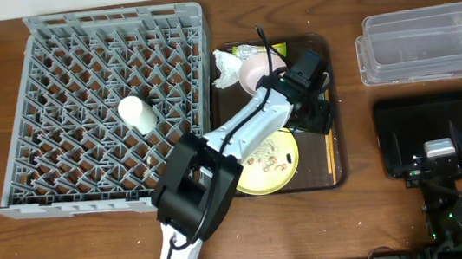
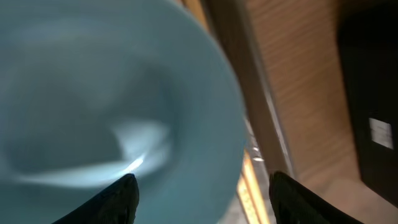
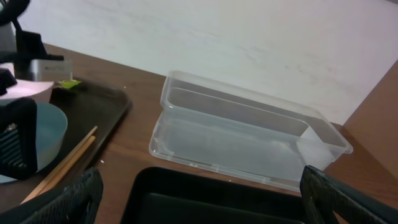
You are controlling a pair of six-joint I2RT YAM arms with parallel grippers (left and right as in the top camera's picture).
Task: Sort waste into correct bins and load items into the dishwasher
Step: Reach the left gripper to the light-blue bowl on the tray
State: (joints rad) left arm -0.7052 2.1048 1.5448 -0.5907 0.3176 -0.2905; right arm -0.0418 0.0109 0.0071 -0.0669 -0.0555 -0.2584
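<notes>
As the right pincer gapes, the left pincer — part-open — straddles the blue bowl.

Left arm outstretched, jaws parted, pointing down; right arm folded low, jaws wide apart.

Two bowls are showing: one pinkish-white bowl and one light blue bowl. One plate, one cup, two chopsticks (a single pair), one napkin and one wrapper are sitting out. Two bins are standing by, a clear tub and a black bin, with one rack and one tray.
</notes>
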